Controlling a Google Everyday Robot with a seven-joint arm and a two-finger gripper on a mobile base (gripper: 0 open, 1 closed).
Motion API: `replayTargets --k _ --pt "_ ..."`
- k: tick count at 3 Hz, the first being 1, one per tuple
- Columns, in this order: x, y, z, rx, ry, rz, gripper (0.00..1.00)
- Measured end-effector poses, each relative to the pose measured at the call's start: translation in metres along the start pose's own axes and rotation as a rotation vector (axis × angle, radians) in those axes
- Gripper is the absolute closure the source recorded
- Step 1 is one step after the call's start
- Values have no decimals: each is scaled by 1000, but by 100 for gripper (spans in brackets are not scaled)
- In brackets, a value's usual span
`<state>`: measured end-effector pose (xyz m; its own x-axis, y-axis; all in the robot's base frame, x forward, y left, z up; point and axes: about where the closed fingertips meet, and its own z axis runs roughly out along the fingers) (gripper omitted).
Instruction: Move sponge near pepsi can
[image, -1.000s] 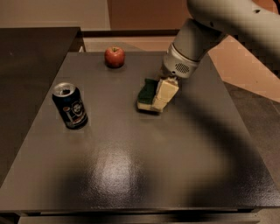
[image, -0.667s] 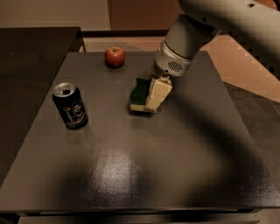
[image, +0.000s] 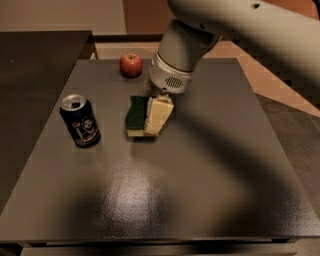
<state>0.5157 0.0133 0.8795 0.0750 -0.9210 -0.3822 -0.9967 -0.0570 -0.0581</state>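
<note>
The sponge (image: 134, 114), dark green on top with a pale yellow base, is held just over the dark table (image: 210, 165) near its middle. My gripper (image: 151, 121) comes down from the upper right and is shut on the sponge's right side, with one pale finger (image: 159, 114) showing against it. The pepsi can (image: 80, 121), dark with a silver top and a round logo, stands upright to the left of the sponge, roughly a can's width away.
A red apple (image: 131, 65) sits near the table's far edge, behind the sponge. My large arm (image: 240, 25) crosses the upper right of the view. A darker counter (image: 35, 55) adjoins the table on the left.
My gripper has carried the sponge leftward and slightly toward the front, closer to the pepsi can. The can and apple have not moved.
</note>
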Motion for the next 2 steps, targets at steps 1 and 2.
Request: replayTargets --k 1,2 --pt "-18 5 8 -11 9 -41 100" --pt "-31 9 16 -25 12 -71 83"
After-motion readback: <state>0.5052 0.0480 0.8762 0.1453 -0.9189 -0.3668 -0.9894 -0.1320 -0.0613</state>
